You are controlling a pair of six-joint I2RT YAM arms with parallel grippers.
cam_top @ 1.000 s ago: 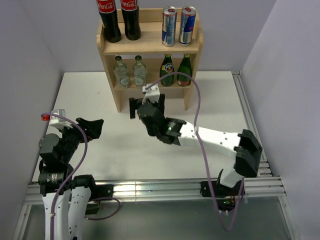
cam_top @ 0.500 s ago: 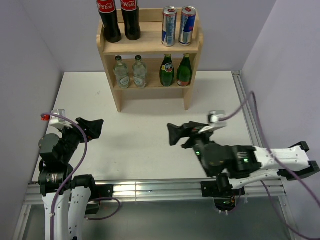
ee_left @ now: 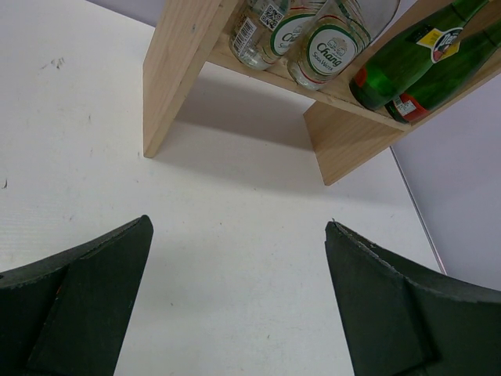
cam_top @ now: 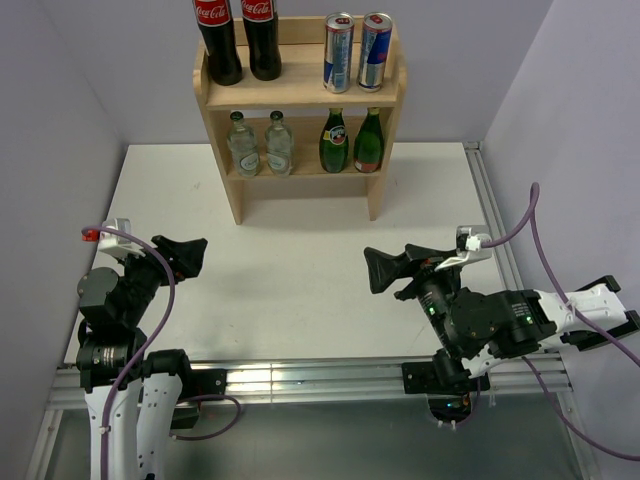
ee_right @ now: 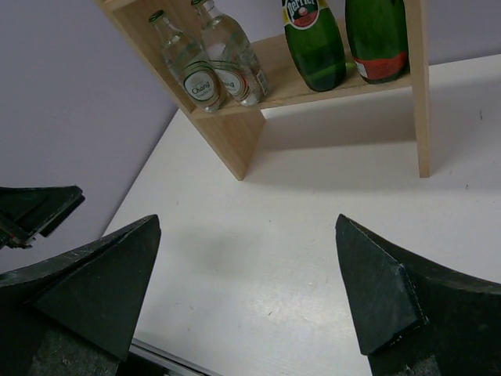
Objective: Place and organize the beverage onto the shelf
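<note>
Wedges of matte black plastic, left gripper [cam_top: 192, 256] and right gripper [cam_top: 383, 274] spread wide and empty over smooth white table [cam_top: 300, 270], beyond, pale wooden shelf [cam_top: 300, 98], clear bottles [cam_top: 243, 146] and green bottles [cam_top: 334, 142] on lower tier, slim cans [cam_top: 339, 52] beside cola bottles [cam_top: 219, 42] on top.

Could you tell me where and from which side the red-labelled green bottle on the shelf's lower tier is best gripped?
Probably at the slim neck, from the open front of the shelf. The red-labelled green bottle stands upright under the top tier, so little fits from above; its body is hemmed between the other green bottle and the side panel.
</note>
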